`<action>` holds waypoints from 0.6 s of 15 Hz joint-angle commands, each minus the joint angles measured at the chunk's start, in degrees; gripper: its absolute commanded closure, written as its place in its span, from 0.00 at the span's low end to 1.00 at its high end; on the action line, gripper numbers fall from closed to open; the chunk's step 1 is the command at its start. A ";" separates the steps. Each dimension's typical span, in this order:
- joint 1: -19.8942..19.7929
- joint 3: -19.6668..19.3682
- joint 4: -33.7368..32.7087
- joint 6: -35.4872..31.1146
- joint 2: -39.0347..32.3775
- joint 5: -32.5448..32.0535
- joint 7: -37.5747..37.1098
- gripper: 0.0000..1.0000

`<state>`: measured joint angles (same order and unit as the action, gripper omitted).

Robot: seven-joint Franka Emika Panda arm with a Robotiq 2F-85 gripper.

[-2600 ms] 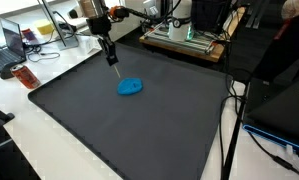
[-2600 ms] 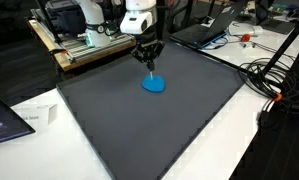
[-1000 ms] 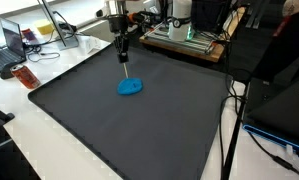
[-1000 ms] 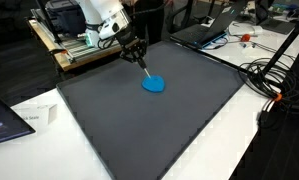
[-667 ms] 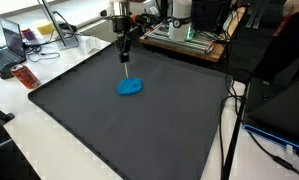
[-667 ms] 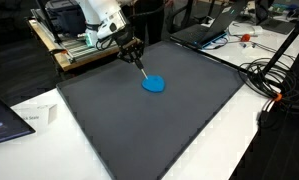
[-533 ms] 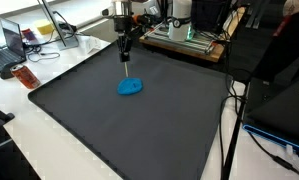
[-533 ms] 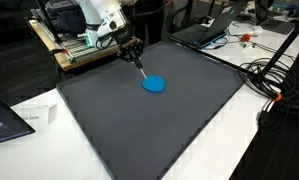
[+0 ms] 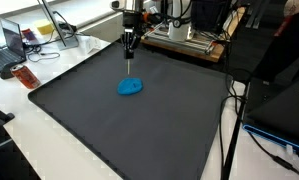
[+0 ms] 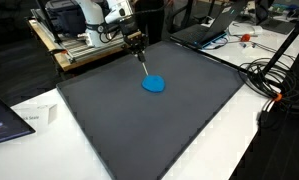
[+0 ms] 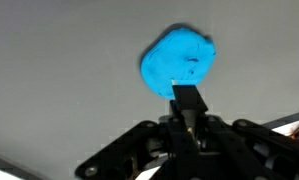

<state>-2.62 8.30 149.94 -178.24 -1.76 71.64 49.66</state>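
Gripper (image 9: 130,43) was clenched on a thin stick (image 9: 128,56). The stick hung down out of the jaws, roughly upright in an exterior view and slightly tilted in the other exterior one (image 10: 142,58). Its tip stopped short of the blue blob (image 9: 130,87), with no contact in either exterior view. In the wrist view the stick's pale end (image 11: 188,100) overlapped the blob's near edge (image 11: 177,60), with the blob straight ahead of the fingers.

The blob was flat and roundish. It lay on the dark mat (image 9: 139,125), near the middle. The mat sat on a white table (image 10: 234,130). A laptop (image 10: 207,32) was past the mat's far corner and cables (image 10: 274,75) ran off one side. An orange item (image 9: 24,77) lay beside the mat edge, well apart from the blob.
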 commanded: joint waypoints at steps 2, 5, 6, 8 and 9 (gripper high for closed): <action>3.20 2.38 2.20 -5.75 -0.26 -2.37 -4.73 0.97; 5.40 3.18 3.06 -11.45 -2.08 -2.32 -7.99 0.97; 6.21 3.29 3.15 -12.99 -2.74 -1.83 -8.31 0.97; 8.53 1.57 5.23 -15.68 -3.55 -9.80 -17.34 0.97; 9.02 1.19 5.59 -16.82 -4.38 -11.94 -19.57 0.97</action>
<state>3.97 11.12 152.94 -191.33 -4.90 68.57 40.50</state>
